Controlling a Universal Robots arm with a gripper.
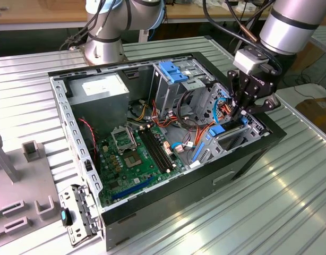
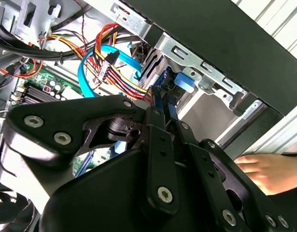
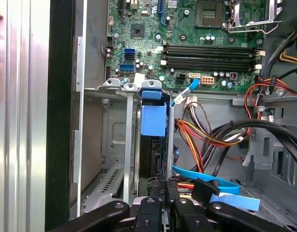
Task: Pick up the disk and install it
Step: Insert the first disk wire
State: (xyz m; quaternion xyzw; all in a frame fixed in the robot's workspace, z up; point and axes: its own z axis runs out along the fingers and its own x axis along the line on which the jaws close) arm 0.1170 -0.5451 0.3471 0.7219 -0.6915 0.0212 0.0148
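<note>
Motherboard, green with black slots [image 1: 132, 159], is lying at the exterior view's left inside the open black metal computer case [image 1: 237, 162]. Further right, the black linkage gripper [image 1: 241, 112] is reaching into the drive bay, fingers closed together on the flat dark disk with bright blue rails [image 3: 153, 126], which is standing on edge in the grey metal bay slot [image 3: 127, 145].
</note>
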